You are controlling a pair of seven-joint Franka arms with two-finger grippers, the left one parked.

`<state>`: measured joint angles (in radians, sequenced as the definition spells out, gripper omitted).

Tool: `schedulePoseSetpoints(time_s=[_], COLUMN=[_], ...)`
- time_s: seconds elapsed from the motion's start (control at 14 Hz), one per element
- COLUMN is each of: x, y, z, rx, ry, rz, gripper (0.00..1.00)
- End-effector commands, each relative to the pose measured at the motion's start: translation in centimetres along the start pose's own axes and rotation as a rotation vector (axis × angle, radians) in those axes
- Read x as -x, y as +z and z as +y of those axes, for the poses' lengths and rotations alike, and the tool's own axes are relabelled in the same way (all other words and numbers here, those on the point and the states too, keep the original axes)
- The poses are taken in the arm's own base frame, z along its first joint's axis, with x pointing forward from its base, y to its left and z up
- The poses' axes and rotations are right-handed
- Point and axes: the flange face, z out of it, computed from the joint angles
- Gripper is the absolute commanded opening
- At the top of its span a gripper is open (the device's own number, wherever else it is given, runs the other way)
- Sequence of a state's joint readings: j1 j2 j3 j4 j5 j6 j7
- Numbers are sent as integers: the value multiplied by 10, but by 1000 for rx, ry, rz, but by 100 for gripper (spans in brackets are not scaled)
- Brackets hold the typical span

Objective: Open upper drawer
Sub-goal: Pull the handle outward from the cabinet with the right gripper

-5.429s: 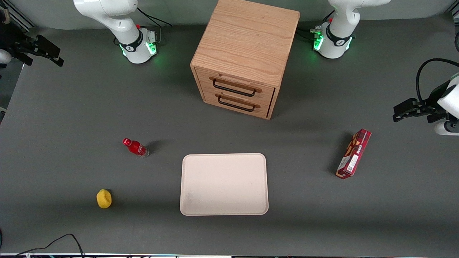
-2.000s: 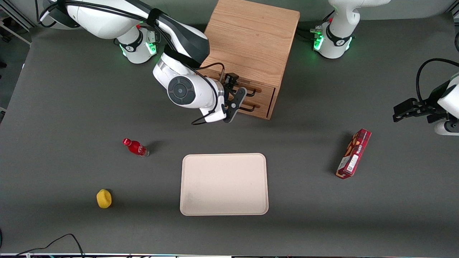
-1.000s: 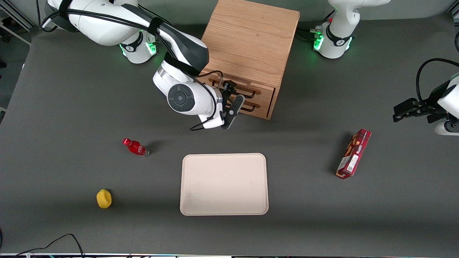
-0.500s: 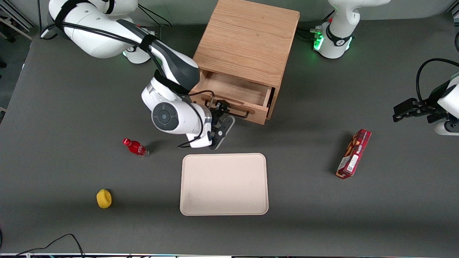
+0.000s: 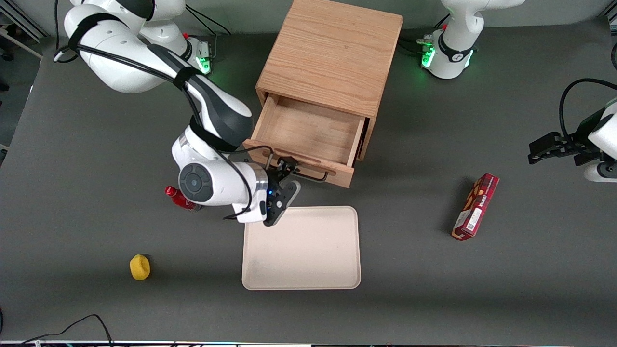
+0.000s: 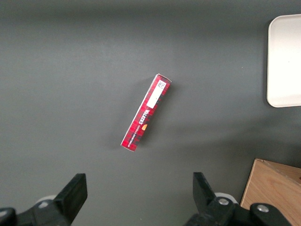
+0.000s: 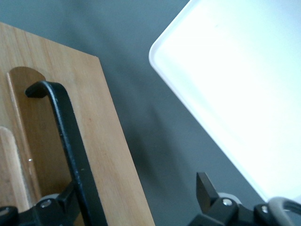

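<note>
Right arm stretched forward, wrist low, pincer [image 5: 288, 169] fingers spread.

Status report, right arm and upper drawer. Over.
Gripper at the black handle. Upper drawer pulled well out, inside bare. Tray lies just in front of it, nearer the camera.

The upper drawer [image 5: 308, 132] and its cabinet [image 5: 332, 53] are showing light oak grain, its handle [image 7: 70, 150] black, the tray [image 5: 301, 248] cream, the bottle [image 5: 176, 197] red, the box [image 5: 475, 207] red plaid, the small fruit [image 5: 140, 267] yellow, the tabletop [image 5: 96, 144] dark grey.
</note>
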<state>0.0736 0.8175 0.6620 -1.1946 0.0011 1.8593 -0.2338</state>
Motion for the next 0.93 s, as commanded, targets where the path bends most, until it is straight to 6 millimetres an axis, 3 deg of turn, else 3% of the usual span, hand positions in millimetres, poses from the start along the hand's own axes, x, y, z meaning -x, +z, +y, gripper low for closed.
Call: schedulePoseSetpoints(time_s=[0.0, 0.5, 0.86], x=[-8, -12, -12], y=[-11, -60, -78], z=[25, 61, 77], rx=[21, 74, 117], ry=[-1, 24, -31], rz=[23, 130, 176], gripper=[100, 100, 100])
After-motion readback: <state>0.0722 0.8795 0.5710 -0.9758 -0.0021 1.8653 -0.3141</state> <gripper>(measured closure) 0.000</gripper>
